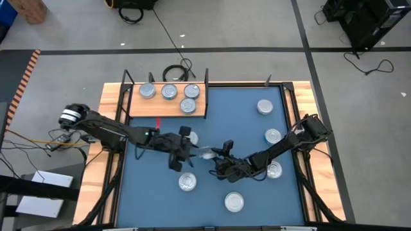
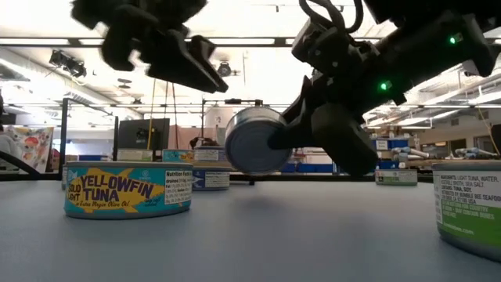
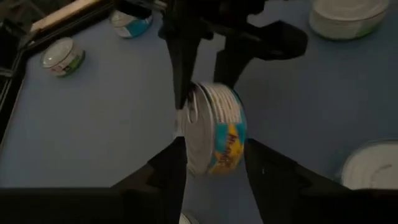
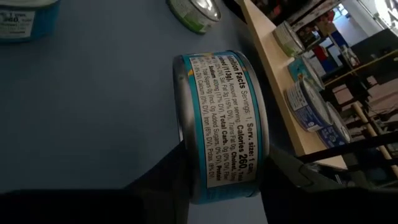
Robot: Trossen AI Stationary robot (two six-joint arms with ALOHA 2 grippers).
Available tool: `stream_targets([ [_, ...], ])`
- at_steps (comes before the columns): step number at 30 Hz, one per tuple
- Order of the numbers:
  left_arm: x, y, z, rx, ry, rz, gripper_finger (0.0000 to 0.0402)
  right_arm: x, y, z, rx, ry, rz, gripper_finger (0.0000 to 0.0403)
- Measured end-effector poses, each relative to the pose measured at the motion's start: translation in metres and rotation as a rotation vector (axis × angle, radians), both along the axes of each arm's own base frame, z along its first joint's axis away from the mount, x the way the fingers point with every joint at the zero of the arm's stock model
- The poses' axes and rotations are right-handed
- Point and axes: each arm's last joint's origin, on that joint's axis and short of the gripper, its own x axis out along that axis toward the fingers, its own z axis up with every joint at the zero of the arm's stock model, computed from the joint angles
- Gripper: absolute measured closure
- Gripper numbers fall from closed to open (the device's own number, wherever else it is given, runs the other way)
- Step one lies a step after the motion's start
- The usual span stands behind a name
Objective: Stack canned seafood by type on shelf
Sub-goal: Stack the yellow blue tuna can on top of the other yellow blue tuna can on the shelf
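Observation:
A tin of canned seafood (image 1: pixel 204 153) stands on edge in the air over the blue mat (image 1: pixel 244 122), with my right gripper (image 1: pixel 214 157) shut on it. In the right wrist view the tin's (image 4: pixel 224 124) teal label faces the camera. My left gripper (image 1: pixel 182 146) is open just to the tin's left. In the left wrist view its fingers (image 3: pixel 171 171) stand on either side of the tin (image 3: pixel 214 134) without touching it. The shelf (image 1: pixel 138 106), a wooden board with black posts, lies at the far left and bears several tins (image 1: pixel 169 92) standing on their flat bases. My right gripper pinches the tin by its two flat faces (image 4: pixel 185 158), one finger (image 4: pixel 283 171) on each. The fingers reach in from the table's right, slanting a little downward. The tin stands on edge, its round face (image 2: pixel 252 145) upright, and is lifted clear of the mat.
Loose tins stand on the mat at the right (image 1: pixel 265 106) (image 1: pixel 273 136) (image 1: pixel 275 170) and near the front (image 1: pixel 187 182) (image 1: pixel 234 203). In the low view a yellowfin tuna tin (image 2: pixel 129 189) stands close at the left. Wooden table rails (image 1: pixel 114 96) border the mat.

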Motion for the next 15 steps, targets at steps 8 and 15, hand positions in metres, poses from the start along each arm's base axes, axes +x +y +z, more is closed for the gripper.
stream_targets([
  [8, -0.038, 0.000, 0.001, -0.095, -0.182, 0.005, 0.0237, 0.011, -0.007, 0.014, -0.003, -0.010, 0.022, 0.0262],
  [15, -0.069, 0.001, 0.002, -0.160, -0.289, 0.001, 0.0237, 0.027, -0.016, 0.029, -0.022, -0.007, 0.052, 0.0262],
])
